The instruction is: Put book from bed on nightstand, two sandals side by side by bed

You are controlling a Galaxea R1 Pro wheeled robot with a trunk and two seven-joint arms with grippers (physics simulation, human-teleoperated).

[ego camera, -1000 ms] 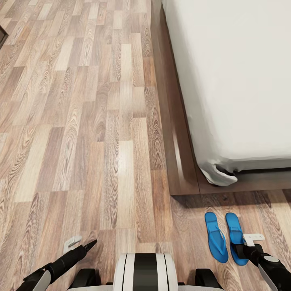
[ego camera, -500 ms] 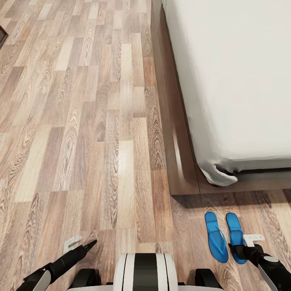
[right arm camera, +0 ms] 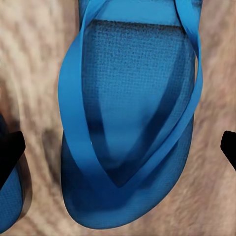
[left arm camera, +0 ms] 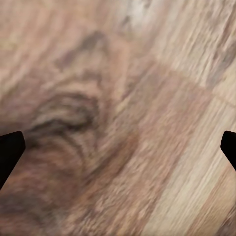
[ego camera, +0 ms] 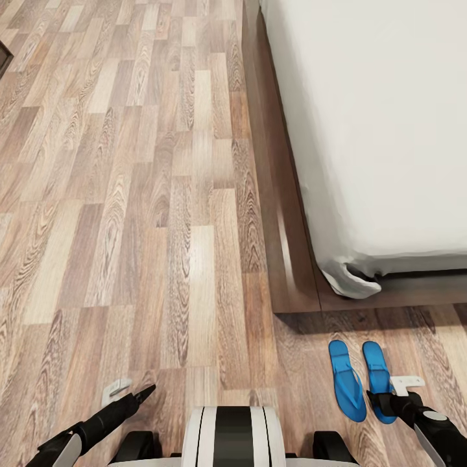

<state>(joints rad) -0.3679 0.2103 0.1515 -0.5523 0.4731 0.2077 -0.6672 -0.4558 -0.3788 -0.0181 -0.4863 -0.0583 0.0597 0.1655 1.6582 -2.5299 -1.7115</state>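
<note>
1. Down on the brown-grey wood-plank floor [ego camera: 162, 214] two flat bright-blue sandals [ego camera: 346, 381] lie side by side, just off the foot corner of the low bed [ego camera: 389, 130], near its dark brown wooden platform frame [ego camera: 285, 259].
2. Seen close from the right wrist, the right-hand blue sandal [right arm camera: 132, 123] shows a textured footbed and blue straps meeting in a V; a sliver of its twin [right arm camera: 7, 196] sits at the edge.
3. An off-white mattress covers the bed, its sheet bunched at the corner.
4. Over the right-hand sandal hangs the right gripper [ego camera: 394, 394], partly covering it; its black fingertips [right arm camera: 10, 147] stand spread wide either side, not touching.
5. Over bare planks the left gripper [ego camera: 130, 392] is likewise spread, its fingertips [left arm camera: 10, 147] at the frame edges, grasping nothing.
6. Blur softens the wood grain in the left wrist view.
</note>
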